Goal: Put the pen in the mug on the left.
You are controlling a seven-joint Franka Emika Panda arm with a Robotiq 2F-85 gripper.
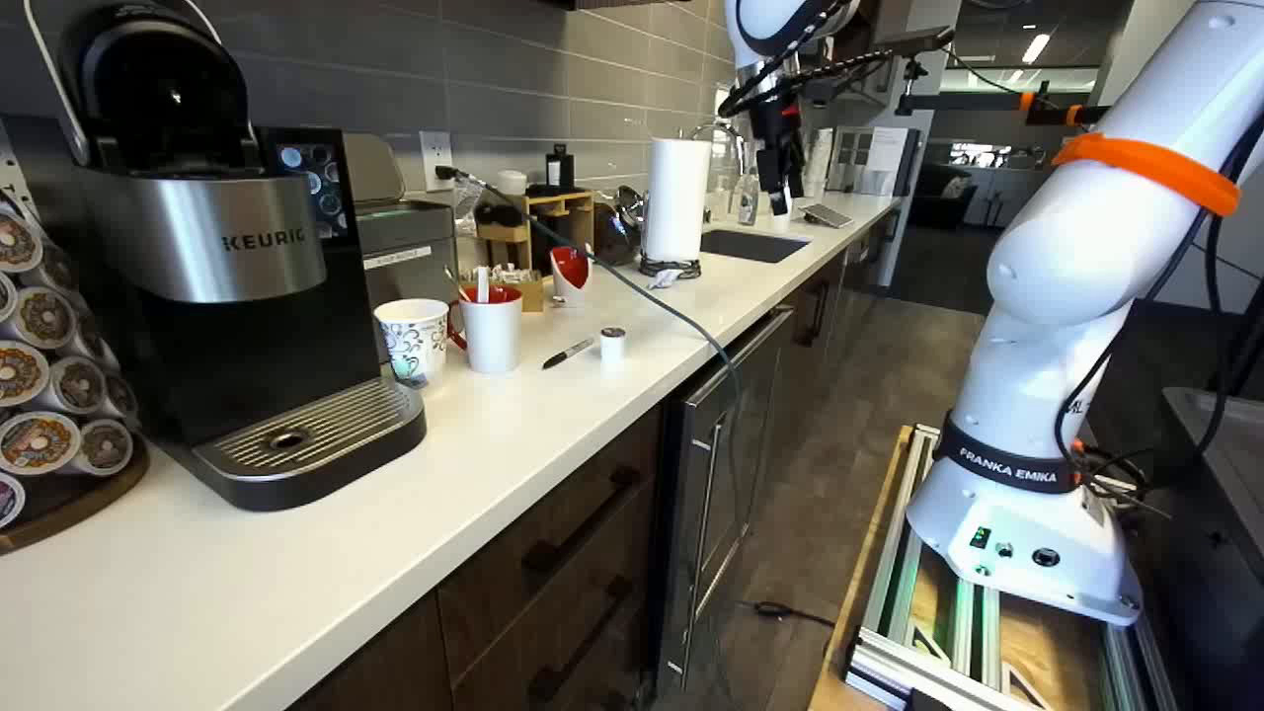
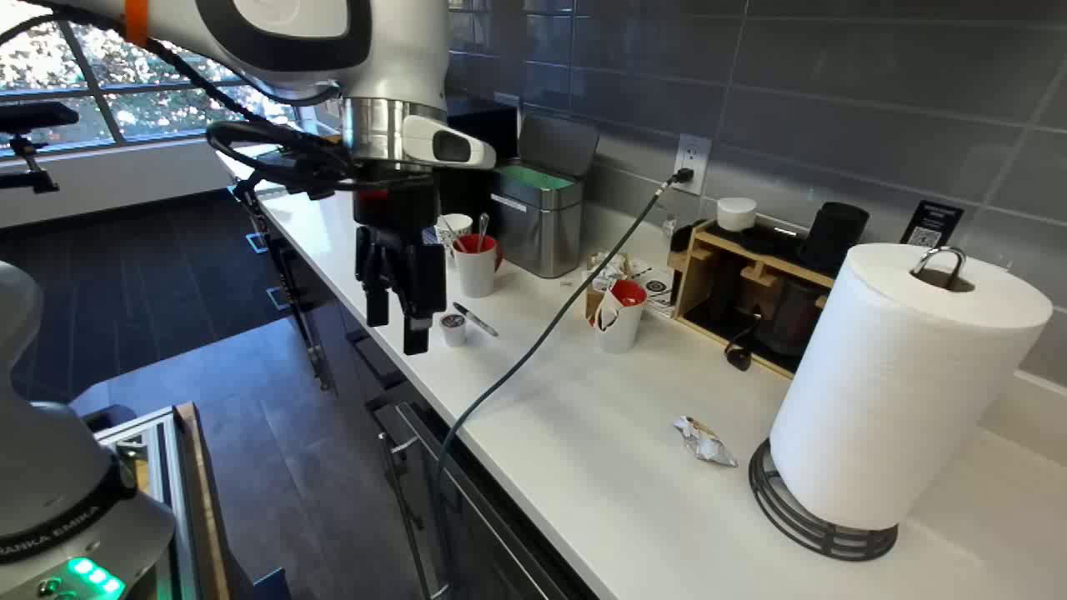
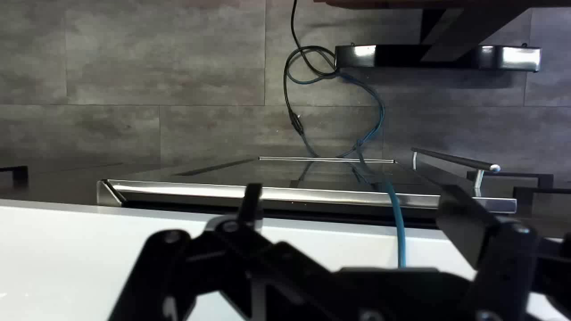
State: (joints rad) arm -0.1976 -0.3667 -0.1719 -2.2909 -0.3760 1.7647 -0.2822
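The dark pen lies flat on the white counter beside a small coffee pod, and it also shows in an exterior view. The left mug is white with a red inside and red handle; it stands upright with stick-like things in it, and shows also in an exterior view. A second red-and-white mug stands apart from it. My gripper is open and empty, pointing down in the air near the counter's front edge. In the wrist view its fingers are apart; pen and mugs are out of view there.
A coffee pod stands by the pen. A paper cup stands beside the left mug. A cable runs from the wall outlet across the counter and over its edge. A paper towel roll and crumpled wrapper are on the counter.
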